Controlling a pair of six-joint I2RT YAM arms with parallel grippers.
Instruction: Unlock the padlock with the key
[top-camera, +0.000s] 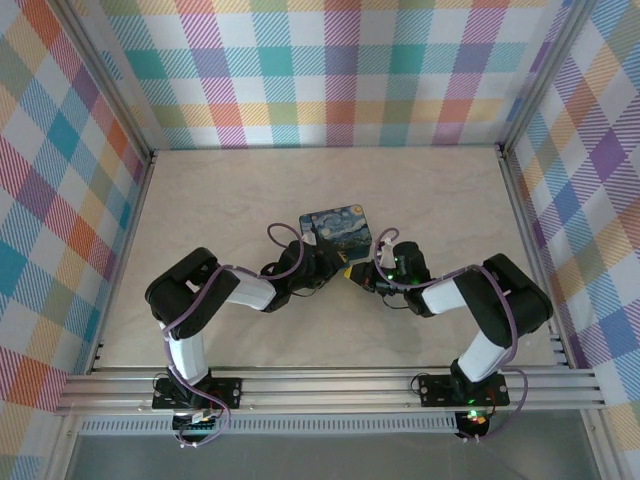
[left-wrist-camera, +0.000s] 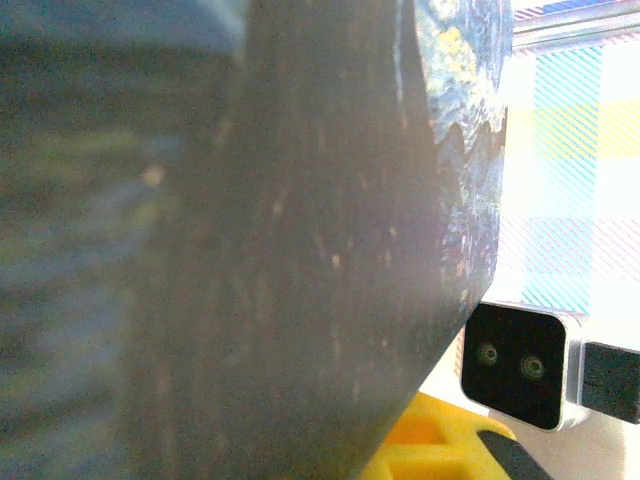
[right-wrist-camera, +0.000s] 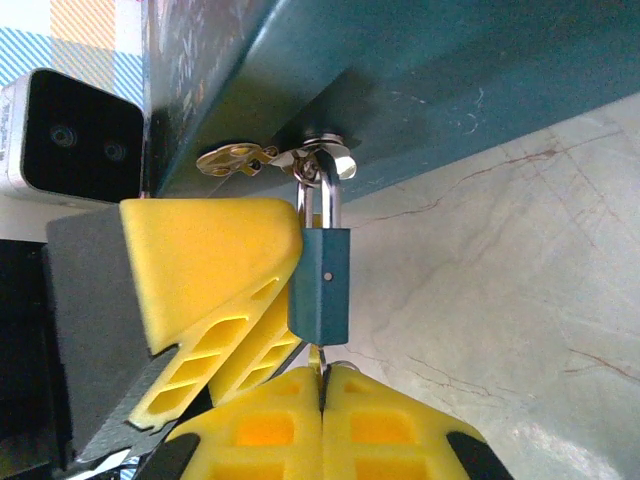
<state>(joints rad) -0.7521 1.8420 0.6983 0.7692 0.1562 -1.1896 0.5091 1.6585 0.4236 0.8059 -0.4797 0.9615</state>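
Both arms reach in to mid tabletop (top-camera: 220, 200) and meet at the near edge of a starry-print tin (top-camera: 335, 226). Left pincer (top-camera: 325, 262) and right pincer (top-camera: 362, 277) sit close together there, nose to nose. Right wrist view: the padlock (right-wrist-camera: 320, 285), with its blue body and silvery shackle (right-wrist-camera: 322, 200), hangs from the metal hasp (right-wrist-camera: 320, 160) on the teal side of the tin (right-wrist-camera: 450, 90). The shackle is threaded through the hasp, its legs seated in the body. The right pincer (right-wrist-camera: 322, 375) is directly below the padlock, its yellow fingers (right-wrist-camera: 390, 430) clenched flat against each other on a thin silvery piece, the key (right-wrist-camera: 322, 357), whose upper end meets the underside of the padlock body. A yellow finger (right-wrist-camera: 210, 265) of the left pincer lies just beside the padlock's left side, under the tin's corner, contact uncertain. Cannot tell whether the left pincer is released or clenched. Left wrist view: the tin (left-wrist-camera: 300, 250) is very near and blurred, with a bit of yellow foam (left-wrist-camera: 430, 440) low in the picture. Marbled tabletop (right-wrist-camera: 500, 280) lies behind the padlock
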